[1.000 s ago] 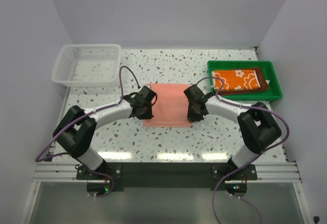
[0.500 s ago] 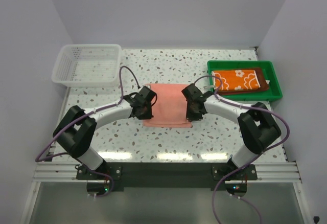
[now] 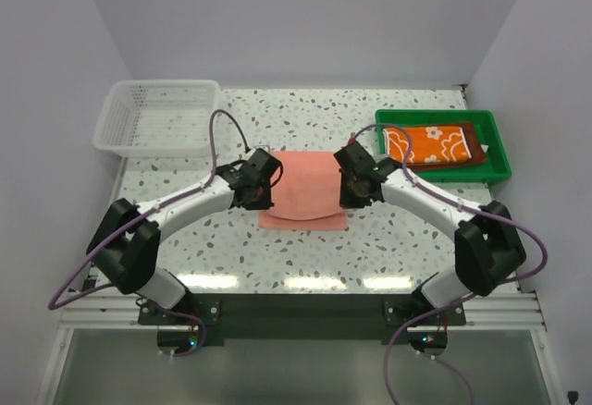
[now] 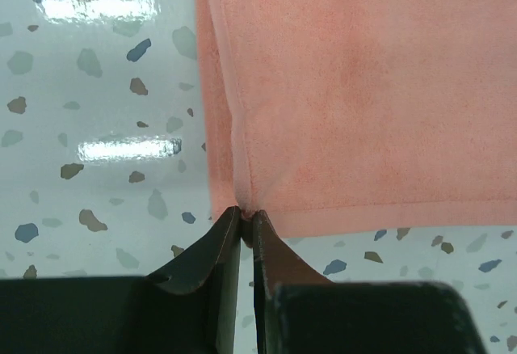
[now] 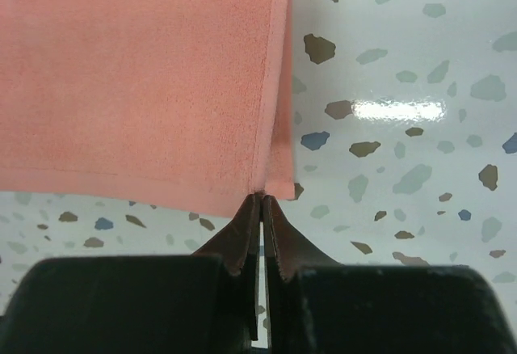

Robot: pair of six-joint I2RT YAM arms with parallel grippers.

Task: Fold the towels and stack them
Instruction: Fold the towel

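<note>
Towel [image 3: 303, 192] is light and limp, so it will sag between grips; your left end effector [image 4: 246, 213] and right end effector [image 5: 262, 200] each pinch a near corner tight.

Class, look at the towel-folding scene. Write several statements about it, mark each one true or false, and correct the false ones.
1. The left tool is shut on a corner of the salmon towel. True.
2. The right tool hangs open above the green tray. False: it is shut on the salmon towel's other near corner, away from the tray.
3. The orange flowered towel lies in the green tray. True.
4. The salmon towel sits inside the white basket. False: it is on the table between the two arms, apart from the basket, with its near edge lifted by the tools.
</note>
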